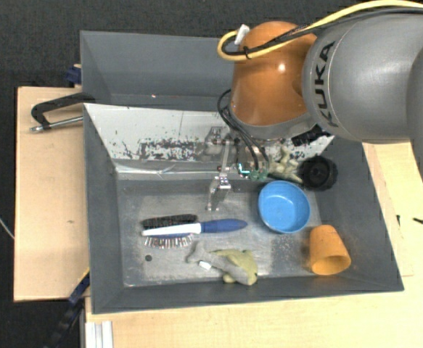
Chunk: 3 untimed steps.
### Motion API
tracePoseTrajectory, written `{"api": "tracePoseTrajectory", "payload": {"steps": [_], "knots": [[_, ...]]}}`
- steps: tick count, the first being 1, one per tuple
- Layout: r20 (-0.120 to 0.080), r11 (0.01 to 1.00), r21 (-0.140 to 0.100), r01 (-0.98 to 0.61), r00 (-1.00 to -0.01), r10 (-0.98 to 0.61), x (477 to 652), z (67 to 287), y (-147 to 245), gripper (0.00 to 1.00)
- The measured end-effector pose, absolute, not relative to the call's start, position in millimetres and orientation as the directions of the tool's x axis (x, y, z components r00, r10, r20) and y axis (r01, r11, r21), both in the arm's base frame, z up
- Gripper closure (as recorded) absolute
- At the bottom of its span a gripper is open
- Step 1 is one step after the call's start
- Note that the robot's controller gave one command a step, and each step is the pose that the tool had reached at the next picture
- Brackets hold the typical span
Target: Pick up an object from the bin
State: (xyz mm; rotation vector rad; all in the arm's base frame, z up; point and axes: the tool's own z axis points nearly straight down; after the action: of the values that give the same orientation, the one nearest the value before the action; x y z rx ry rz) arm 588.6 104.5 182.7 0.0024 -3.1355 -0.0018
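Nearest the lens is seen the arm's orange cover (269, 71), under which the gripper (218, 188) hangs just up-left of the blue bowl (284, 207). Whether it is open or closed cannot be told, and nothing is seen held. Closest beneath it, left of the bowl, the brush (193, 228) is laid flat on the bin (109, 216) floor, its blue handle pointed toward the bowl. It is judged light and stiff, with a smooth handle that may slip. A hold across the white back would be better advised than one on the yielding bristles. The bowl's rim, close by the handle end, could be knocked. Down-left of the bowl a pale soft wad (238, 264) is found, down-right an orange cup (327, 250) on its side, and up-right a black round thing (318, 172). None appears to touch the brush.
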Motion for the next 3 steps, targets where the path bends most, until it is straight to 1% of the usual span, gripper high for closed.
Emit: {"api": "tracePoseTrajectory", "payload": {"steps": [1,2,3], "knots": [[-0.004,0.969,0.001,-0.248,-0.969,-0.248,549.4,72,141,0.0],[-0.006,0.988,0.001,-0.158,-0.988,-0.157,544.5,102,119,0.0],[-0.001,0.952,0.001,-0.305,-0.952,-0.305,530.5,101,131,0.0]]}}
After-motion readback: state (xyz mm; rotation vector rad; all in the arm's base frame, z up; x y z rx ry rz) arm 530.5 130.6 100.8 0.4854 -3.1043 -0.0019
